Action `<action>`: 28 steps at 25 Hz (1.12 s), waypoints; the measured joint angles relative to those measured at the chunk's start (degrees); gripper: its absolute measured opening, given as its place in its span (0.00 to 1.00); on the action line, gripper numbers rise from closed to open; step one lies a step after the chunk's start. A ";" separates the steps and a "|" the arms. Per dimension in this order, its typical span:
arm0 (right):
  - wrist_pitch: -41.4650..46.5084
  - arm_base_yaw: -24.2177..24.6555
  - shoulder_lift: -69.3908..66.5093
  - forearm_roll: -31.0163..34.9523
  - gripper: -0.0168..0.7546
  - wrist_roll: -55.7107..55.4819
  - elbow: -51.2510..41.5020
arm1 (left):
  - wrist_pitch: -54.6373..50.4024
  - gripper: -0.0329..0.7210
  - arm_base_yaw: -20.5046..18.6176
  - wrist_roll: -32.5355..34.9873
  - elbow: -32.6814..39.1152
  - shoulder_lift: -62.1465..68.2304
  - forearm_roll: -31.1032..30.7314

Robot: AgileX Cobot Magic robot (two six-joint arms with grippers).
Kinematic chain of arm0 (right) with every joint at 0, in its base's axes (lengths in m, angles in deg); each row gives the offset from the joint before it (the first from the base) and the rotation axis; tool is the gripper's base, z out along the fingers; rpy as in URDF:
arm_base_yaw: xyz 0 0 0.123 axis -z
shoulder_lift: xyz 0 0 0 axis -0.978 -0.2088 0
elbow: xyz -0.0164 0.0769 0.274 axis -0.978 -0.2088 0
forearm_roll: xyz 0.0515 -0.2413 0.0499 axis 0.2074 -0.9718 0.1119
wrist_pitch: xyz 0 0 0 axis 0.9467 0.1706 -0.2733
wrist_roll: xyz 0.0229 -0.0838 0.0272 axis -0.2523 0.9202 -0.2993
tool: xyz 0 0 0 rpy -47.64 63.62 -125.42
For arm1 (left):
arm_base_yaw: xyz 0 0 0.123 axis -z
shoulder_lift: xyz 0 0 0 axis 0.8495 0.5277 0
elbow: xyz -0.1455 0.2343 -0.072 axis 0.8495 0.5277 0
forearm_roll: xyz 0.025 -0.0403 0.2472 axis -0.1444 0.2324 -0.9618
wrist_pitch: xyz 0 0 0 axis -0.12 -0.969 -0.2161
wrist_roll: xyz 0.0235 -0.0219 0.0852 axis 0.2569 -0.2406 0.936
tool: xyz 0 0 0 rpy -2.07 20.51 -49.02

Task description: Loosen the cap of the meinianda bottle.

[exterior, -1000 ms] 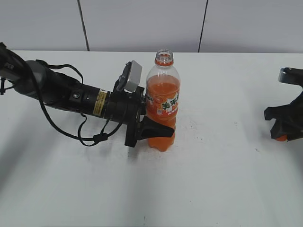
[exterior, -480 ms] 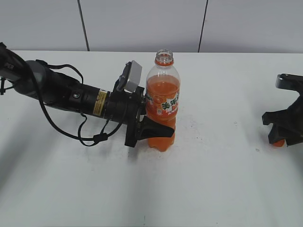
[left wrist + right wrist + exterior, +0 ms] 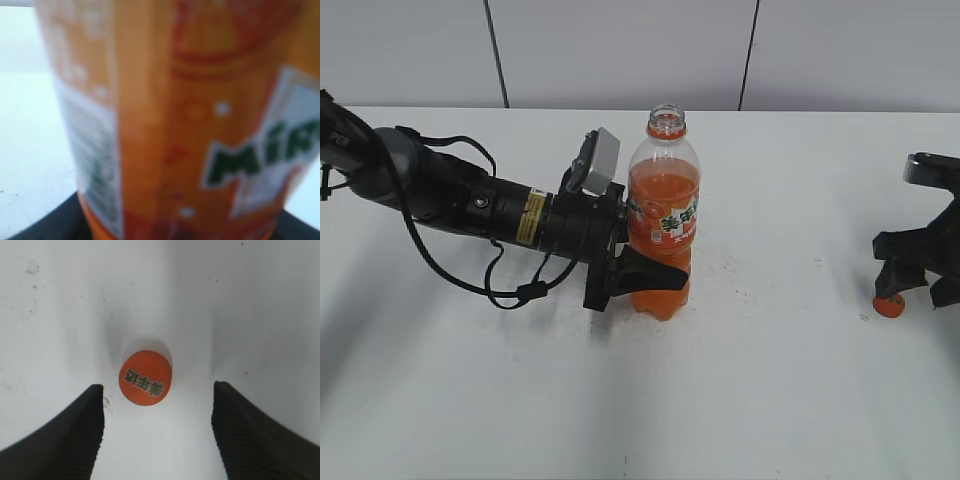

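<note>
The meinianda bottle (image 3: 663, 215) stands upright mid-table with its neck open and no cap on it. My left gripper (image 3: 645, 270) is shut on its lower body; in the left wrist view the blurred orange label (image 3: 190, 125) fills the frame. The orange cap (image 3: 889, 306) lies on the table at the far right, top up. My right gripper (image 3: 920, 265) is open just above it. In the right wrist view the cap (image 3: 145, 377) lies on the table ahead of the spread fingers (image 3: 65, 435), touching neither.
The white table (image 3: 770, 400) has small specks and scuffs. A grey panelled wall (image 3: 620, 50) runs behind its far edge. The left arm's body and cables (image 3: 470, 210) lie low across the left side.
My right gripper has let go of the cap; the cap now lies on the table below it. The left arm and bottle have not moved.
</note>
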 joint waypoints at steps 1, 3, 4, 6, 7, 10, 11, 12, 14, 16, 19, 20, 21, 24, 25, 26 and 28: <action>0.04 0.00 0.51 0.11 0.68 0.00 0.00 | 0.00 0.57 0.00 0.00 0.00 0.00 0.00; 0.12 0.00 2.23 0.24 0.68 0.00 0.00 | 0.21 0.60 0.00 0.00 0.00 0.00 0.00; 0.11 0.00 2.93 0.29 0.68 0.00 0.00 | 0.41 0.62 0.00 0.00 0.00 0.00 0.00; 0.11 0.00 4.45 0.30 0.68 0.00 0.00 | 2.24 0.71 0.00 -0.14 -0.07 0.00 0.91; 0.11 0.00 5.04 0.30 0.68 0.00 0.00 | 2.79 0.75 0.00 -0.38 -0.07 0.00 1.19; 0.17 0.00 6.54 0.35 0.68 0.00 0.00 | 3.22 0.82 0.03 -0.88 -0.07 0.00 1.23; 0.22 0.00 6.88 0.35 0.68 0.00 0.00 | 3.21 0.83 0.03 -1.03 -0.07 0.00 1.23; 0.22 0.00 7.25 0.35 0.68 0.00 0.00 | 3.21 0.83 0.03 -1.28 -0.07 0.00 1.18; 0.22 0.00 7.89 0.35 0.68 0.00 0.00 | 3.24 0.83 0.03 -1.83 -0.07 -0.07 0.92; 0.22 0.00 8.50 0.35 0.68 0.00 0.00 | 3.24 0.83 0.03 -2.24 -0.07 -0.70 0.31; 0.28 0.00 9.61 0.35 0.68 0.00 0.00 | 3.24 0.83 0.03 -3.25 -0.07 -2.81 -0.10; 0.28 0.00 10.03 0.35 0.68 0.00 0.00 | 3.29 0.83 0.03 -3.66 -0.07 -3.79 -0.10; 0.28 0.00 10.39 0.35 0.68 0.00 0.00 | 3.29 0.83 0.03 -4.10 -0.07 -4.59 -0.10; 0.39 0.00 11.76 0.30 0.68 0.00 0.00 | 3.38 0.83 0.03 -4.96 -0.07 -7.58 -0.10; 0.39 0.00 12.33 0.30 0.68 0.00 0.00 | 3.38 0.83 0.03 -5.23 -0.07 -8.47 -0.10; 0.52 0.00 13.00 0.30 0.68 0.00 0.00 | 3.42 0.83 0.03 -5.62 -0.07 -9.59 -0.10; 0.82 0.00 14.58 0.30 0.68 0.00 0.00 | 3.42 0.83 0.03 -6.53 -0.07 -11.70 -0.16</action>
